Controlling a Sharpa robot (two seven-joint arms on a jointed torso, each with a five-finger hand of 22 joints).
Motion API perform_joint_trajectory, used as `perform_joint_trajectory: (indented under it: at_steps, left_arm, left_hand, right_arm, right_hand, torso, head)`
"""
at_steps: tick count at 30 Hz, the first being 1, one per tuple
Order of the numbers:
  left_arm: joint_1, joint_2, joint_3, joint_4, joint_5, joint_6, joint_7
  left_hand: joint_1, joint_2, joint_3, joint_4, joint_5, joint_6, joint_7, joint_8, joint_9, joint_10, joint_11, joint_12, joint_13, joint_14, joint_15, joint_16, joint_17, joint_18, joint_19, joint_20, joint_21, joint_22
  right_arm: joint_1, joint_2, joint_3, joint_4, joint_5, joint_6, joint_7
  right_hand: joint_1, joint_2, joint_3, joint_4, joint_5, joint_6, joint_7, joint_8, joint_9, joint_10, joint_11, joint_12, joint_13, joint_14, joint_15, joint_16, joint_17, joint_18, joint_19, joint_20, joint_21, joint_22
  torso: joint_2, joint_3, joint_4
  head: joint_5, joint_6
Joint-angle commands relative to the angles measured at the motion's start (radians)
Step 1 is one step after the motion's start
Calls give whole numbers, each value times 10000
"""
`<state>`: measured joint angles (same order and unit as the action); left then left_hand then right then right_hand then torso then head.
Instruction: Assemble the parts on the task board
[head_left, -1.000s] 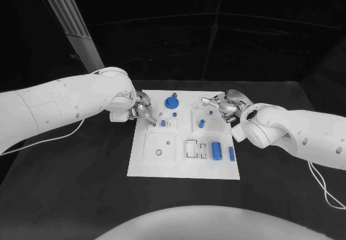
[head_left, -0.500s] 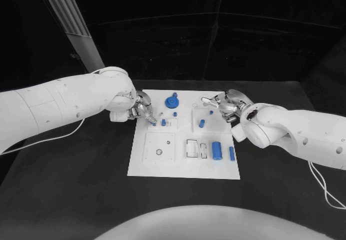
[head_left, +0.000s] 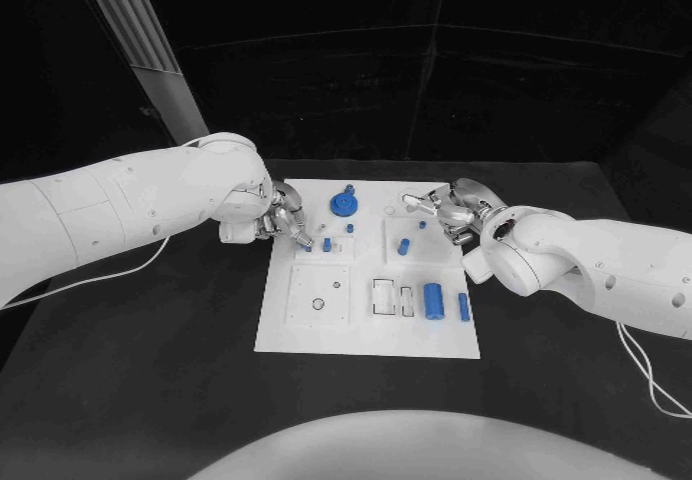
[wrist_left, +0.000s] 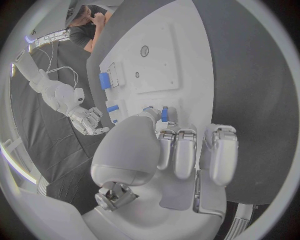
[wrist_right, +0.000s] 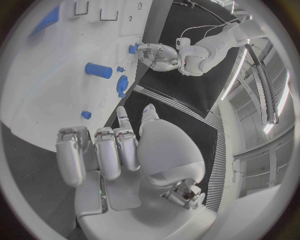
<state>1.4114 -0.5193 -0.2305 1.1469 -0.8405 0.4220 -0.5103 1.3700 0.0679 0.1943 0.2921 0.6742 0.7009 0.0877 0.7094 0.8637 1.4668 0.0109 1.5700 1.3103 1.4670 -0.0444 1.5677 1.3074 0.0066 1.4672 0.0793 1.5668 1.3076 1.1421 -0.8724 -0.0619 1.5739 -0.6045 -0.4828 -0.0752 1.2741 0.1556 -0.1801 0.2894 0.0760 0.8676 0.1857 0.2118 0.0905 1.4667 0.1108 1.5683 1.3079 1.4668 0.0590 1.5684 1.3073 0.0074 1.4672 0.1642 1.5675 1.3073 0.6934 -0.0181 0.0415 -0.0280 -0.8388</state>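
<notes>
Task board (head_left: 368, 335): white plate, centre of the black worktop (head_left: 159, 370), long side running from the robot toward 12 o'clock.

Blue gear-like part (head_left: 343, 205): stands on the board near its far edge, at about 11 o'clock from the board's middle; seen too from the right wrist (wrist_right: 122, 86).

Small blue peg (head_left: 327, 244): on the board's left portion, just beside the left fingertips.

Short blue bar (head_left: 405, 244): lies tilted on the board's upper right portion, at about 1 o'clock from the middle.

Large blue cylinder (head_left: 433, 299): lies on the board's right side at about 4 o'clock, lengthwise; a slimmer blue cylinder (head_left: 463, 307) lies just beside it, nearer the right edge.

Left hand (head_left: 274, 222): at the board's left edge, 10 o'clock. Fingers (wrist_left: 185, 152) curled in together, tips down at the board close to the small peg. In the left wrist view a small blue part (wrist_left: 164, 113) sits at the thumb tip; whether it is gripped or merely touched I cannot tell.

Right hand (head_left: 450, 212): over the board's far right corner, 1 o'clock. Fingers (wrist_right: 103, 150) bent inward side by side, thumb stretched toward the board. I cannot tell whether anything is held.
</notes>
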Motion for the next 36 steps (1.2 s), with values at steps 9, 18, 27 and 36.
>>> perform_joint_trajectory:
  at_steps: [9,18,27,36]
  left_arm:
    - [-59,34,-33,35,-37,316,32]
    - [-66,50,-33,27,-36,395,1]
    - [-71,60,-33,10,-36,461,-103]
    - [-90,140,-33,-60,-36,574,-236]
  left_hand:
    - [-206,25,13,20,-135,53,-124,-26,15,1040,47,8,2605,1038,18,31,2634,-66,1036,-42,40,2632]
    - [-423,34,-44,22,-241,43,-117,-62,10,1040,56,8,2605,1038,32,31,2634,-66,1036,-25,40,2632]
    - [-512,21,-79,14,-334,21,-120,-82,9,1040,57,8,2605,1038,38,31,2634,-66,1036,-18,40,2632]
    - [-642,22,-168,-6,-1107,-140,-110,-143,3,1040,69,8,2605,1038,58,31,2634,-66,1036,6,40,2632]
  right_arm:
    - [14,3,4,16,-28,47,27]
    - [14,5,4,13,-28,48,17]
    - [14,8,4,16,-28,57,14]
    - [14,7,4,24,-28,70,-2]
  right_hand:
    - [56,79,-40,-3,49,-73,24,23,14,1041,56,25,2629,1040,-7,24,2635,-74,1036,45,33,2635]
    - [77,100,-76,4,45,-89,24,43,13,1041,55,25,2629,1040,-8,24,2635,-74,1036,44,33,2635]
    - [77,100,-76,4,45,-89,24,43,13,1041,55,25,2629,1040,-8,24,2635,-74,1036,44,33,2635]
    - [77,100,-76,4,45,-89,24,43,13,1041,55,25,2629,1040,-8,24,2635,-74,1036,44,33,2635]
  torso:
    - [2,-4,1]
    - [-3,-2,-1]
    - [-1,-3,-4]
    - [-1,-4,-3]
  head:
    - [-26,6]
    - [-26,0]
    - [-29,-7]
    - [-37,-11]
